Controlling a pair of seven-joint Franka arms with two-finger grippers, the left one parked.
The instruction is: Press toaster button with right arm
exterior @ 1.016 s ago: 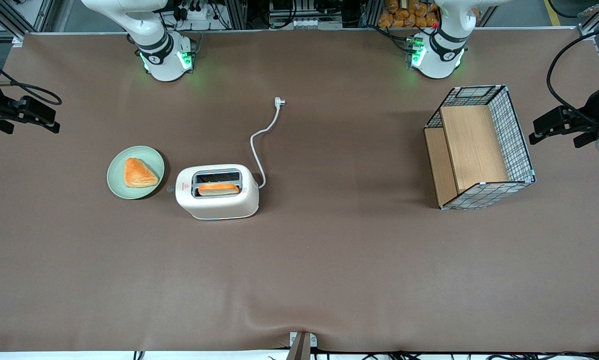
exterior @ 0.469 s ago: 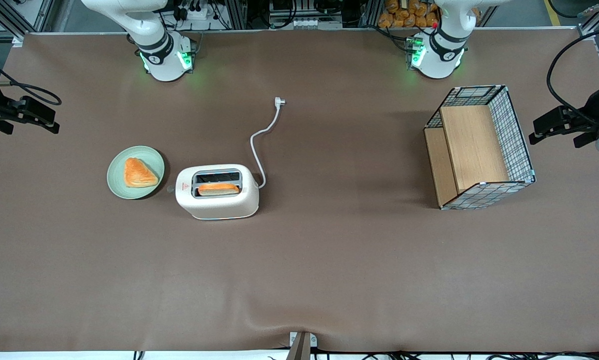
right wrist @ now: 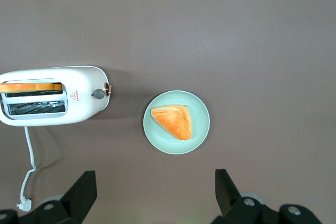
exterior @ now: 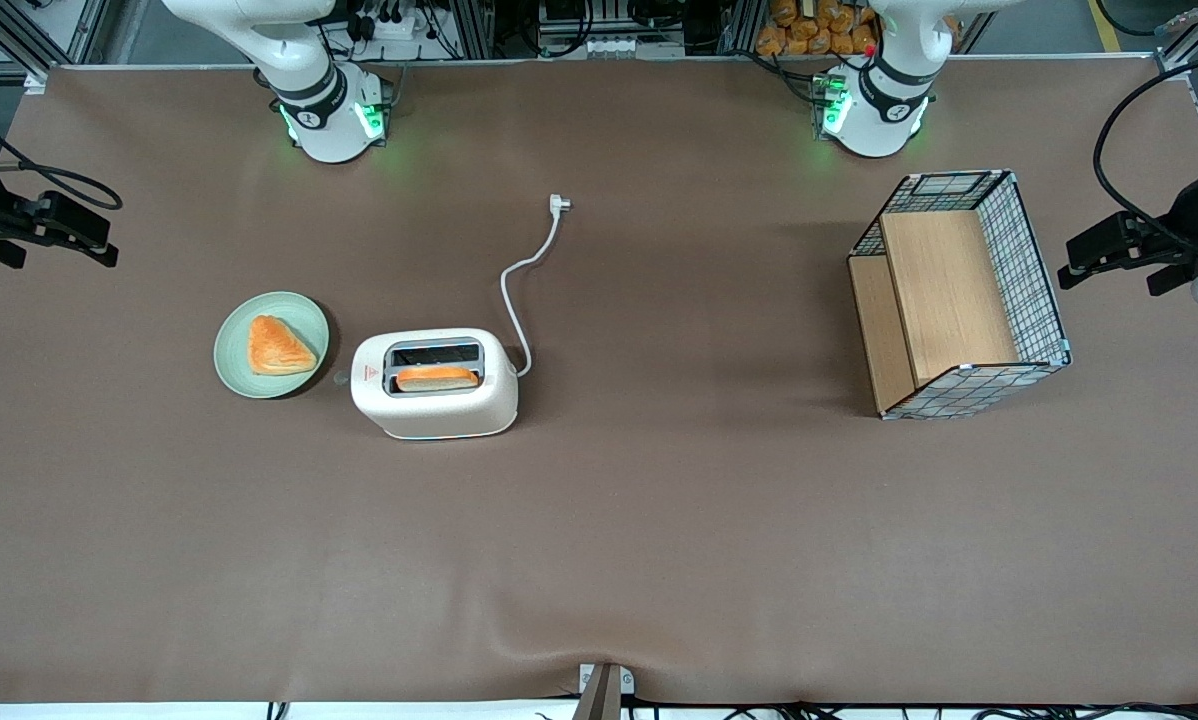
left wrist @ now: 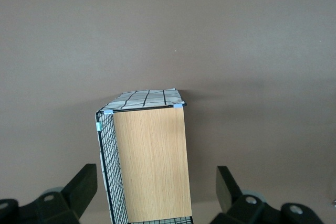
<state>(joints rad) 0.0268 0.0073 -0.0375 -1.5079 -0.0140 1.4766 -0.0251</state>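
Note:
The cream-white toaster stands mid-table with a red triangle sticker on top and a slice of bread in the slot nearer the front camera. Its small grey button sticks out of the narrow end that faces the green plate. The right wrist view looks down on the toaster and the button from high above. My right arm's gripper is open and empty, well above the table, over bare table beside the plate. It also shows at the working arm's edge of the front view.
A green plate with a triangular pastry lies beside the button end; it also shows in the right wrist view. The white cord runs to a plug. A wire-and-wood basket lies toward the parked arm's end.
The right arm's hand has stayed in place at the edge of the front view. The toaster, plate and basket have not moved.

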